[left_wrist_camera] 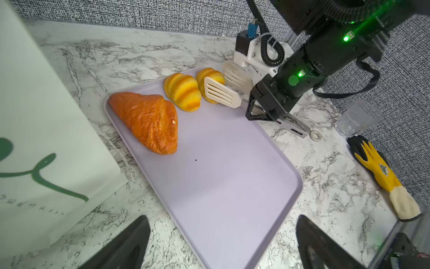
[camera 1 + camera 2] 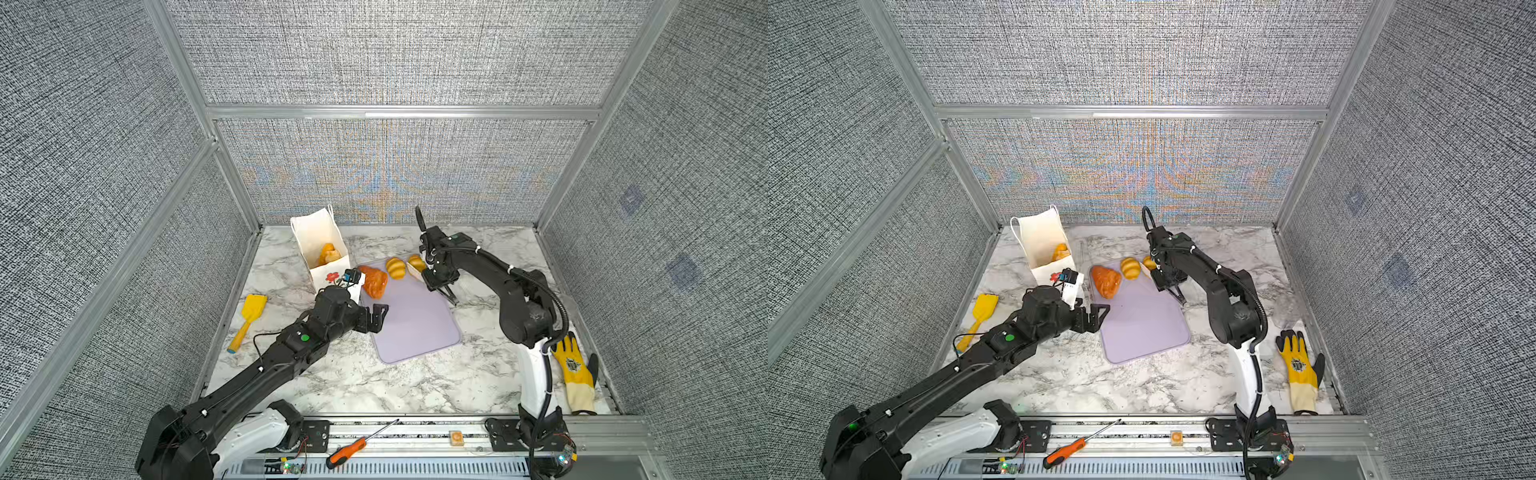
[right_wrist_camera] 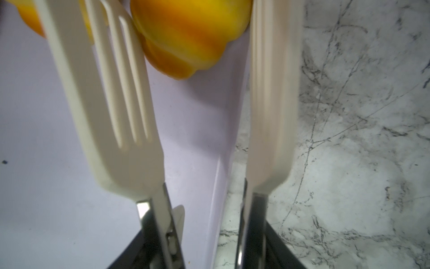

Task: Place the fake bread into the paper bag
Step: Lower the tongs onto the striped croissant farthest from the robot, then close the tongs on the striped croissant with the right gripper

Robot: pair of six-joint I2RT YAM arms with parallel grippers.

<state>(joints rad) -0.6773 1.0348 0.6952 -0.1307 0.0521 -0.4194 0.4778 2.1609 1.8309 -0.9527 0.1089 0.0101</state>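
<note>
In both top views a tall white paper bag with a red flower print (image 2: pixel 322 272) stands open at the back left of the marble table (image 2: pixel 332 386). Two golden pastries lie inside it. Just right of the bag, a lavender plastic tray (image 2: pixel 415 328) carries three pieces of fake bread. These are one reddish-brown croissant (image 2: pixel 374 281) and two yellow striped rolls, the middle roll (image 2: pixel 395 267) and the end roll (image 2: pixel 415 262). The left gripper (image 2: pixel 376 318) hovers at the tray's edge beside the bag, jaws spread and empty. The right gripper (image 2: pixel 434 286) pinches cream slotted tongs (image 2: pixel 415 271) by their metal arms. Off the tray lie one yellow toy spatula (image 2: pixel 249 316), one yellow work glove (image 2: pixel 575 370) and one orange-handled screwdriver (image 2: pixel 347 453).

Only the left wrist view shows a clear plastic cup (image 1: pixel 358 118) near the glove. It also shows the tong blades on either side of the end roll.

The right wrist view, blurred, shows the two blades, that roll between their tips, the tray rim and the marble. One slotted blade hangs outside the rim.
</note>
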